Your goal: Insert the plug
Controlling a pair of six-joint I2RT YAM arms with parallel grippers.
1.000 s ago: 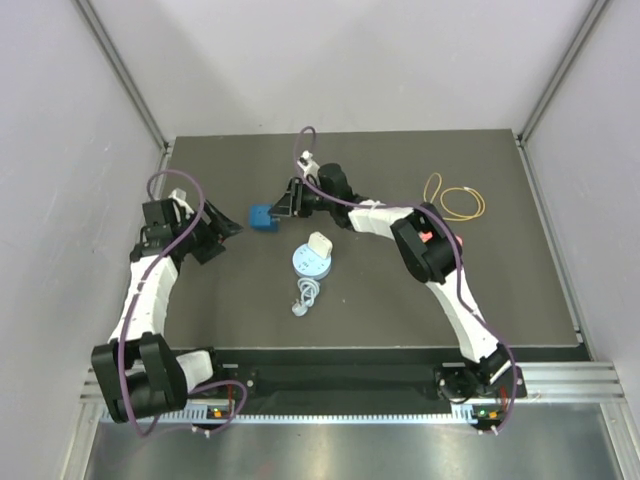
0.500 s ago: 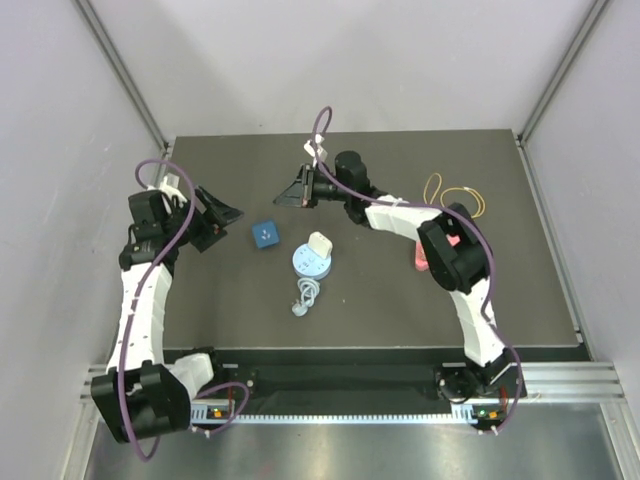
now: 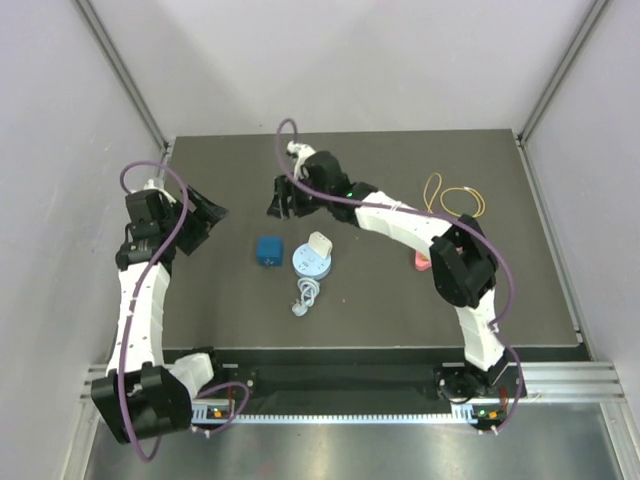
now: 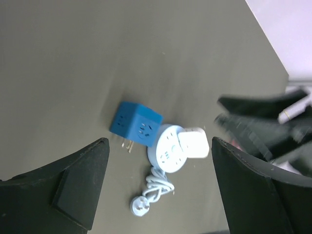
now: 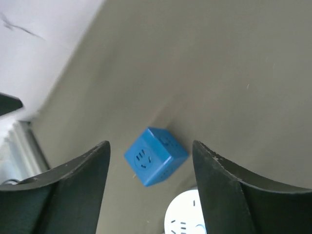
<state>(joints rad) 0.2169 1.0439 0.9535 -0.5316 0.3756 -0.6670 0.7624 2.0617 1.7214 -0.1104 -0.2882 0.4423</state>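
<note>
The plug, a blue cube [image 3: 268, 250] with metal prongs, lies on the dark table just left of a round pale-blue socket [image 3: 311, 263] that has a white adapter [image 3: 320, 244] plugged into it. My right gripper [image 3: 279, 200] hovers open behind the cube, which shows between its jaws in the right wrist view as the blue cube [image 5: 155, 156] with the socket [image 5: 187, 217] beside it. My left gripper [image 3: 207, 214] is open at the left, well clear of the cube [image 4: 135, 126] and the socket [image 4: 168, 151].
The socket's white cord and its plug [image 3: 306, 297] lie coiled in front of it. Yellow and orange cable loops [image 3: 455, 200] lie at the back right, and a small pink object [image 3: 422, 263] sits by the right arm's elbow. Grey walls enclose the table.
The right gripper left the blue cube, rose and opened. The cube now lies nearer the front, beside the round socket. The left gripper drew back to the left.
</note>
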